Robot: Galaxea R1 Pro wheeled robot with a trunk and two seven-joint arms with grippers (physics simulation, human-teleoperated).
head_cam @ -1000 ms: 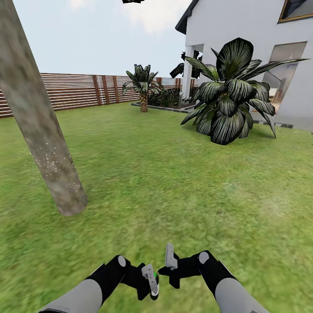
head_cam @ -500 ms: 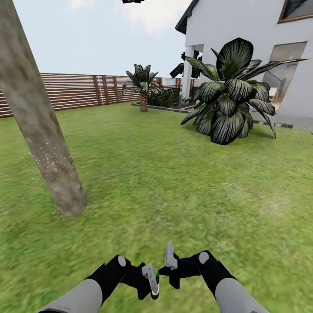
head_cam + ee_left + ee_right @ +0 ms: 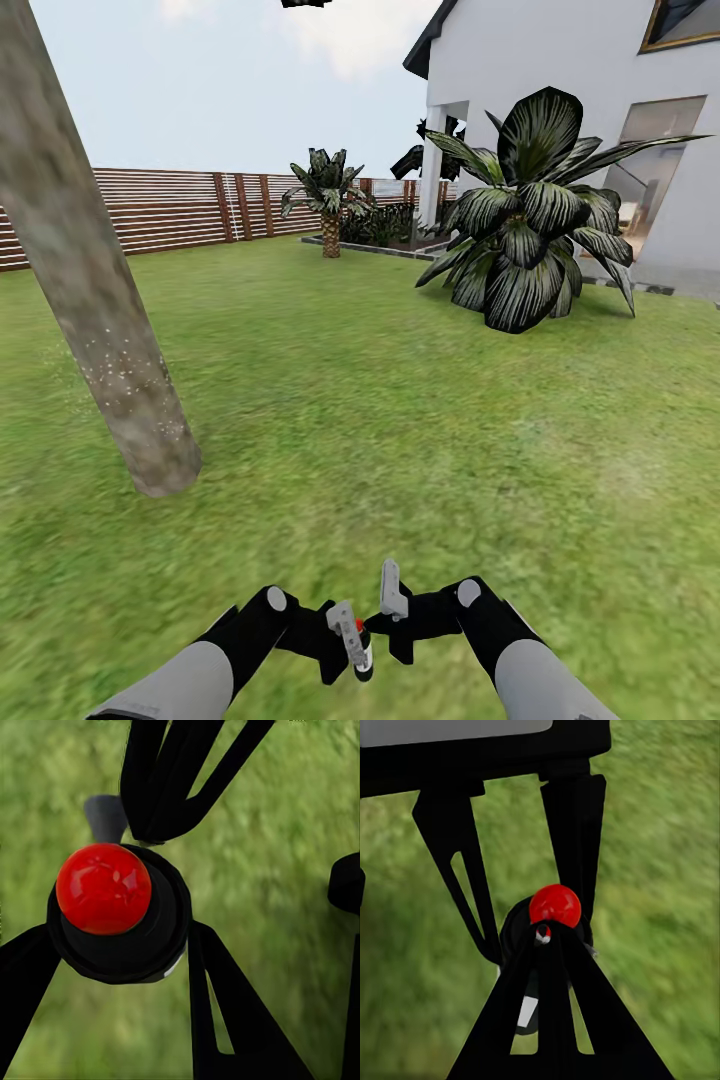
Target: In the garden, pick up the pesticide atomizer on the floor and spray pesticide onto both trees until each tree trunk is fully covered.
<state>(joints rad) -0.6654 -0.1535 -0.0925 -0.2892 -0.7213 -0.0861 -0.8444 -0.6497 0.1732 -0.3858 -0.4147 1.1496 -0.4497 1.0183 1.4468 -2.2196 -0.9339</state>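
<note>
Your left tool (image 3: 352, 640) grips the black, red-capped pesticide atomizer (image 3: 120, 911) low over blurred green lawn (image 3: 400, 400); the right tool (image 3: 392, 600), just beside it, I cannot tell. The mottled pale tree trunk (image 3: 90, 290) stands left, brown slatted fence (image 3: 170, 208) and white house (image 3: 560, 60) beyond.

Green lawn (image 3: 400, 400) bears a pale, seemingly speckled trunk (image 3: 90, 290).

We see bright, even daylight; pale sky (image 3: 200, 90). Lawn (image 3: 420, 420) smeared, soft near lower edge. Tree trunk (image 3: 90, 290) leans from wide-angle distortion, almost no cast shadow. In both wrist views we see blurred grass (image 3: 285, 817) behind.
</note>
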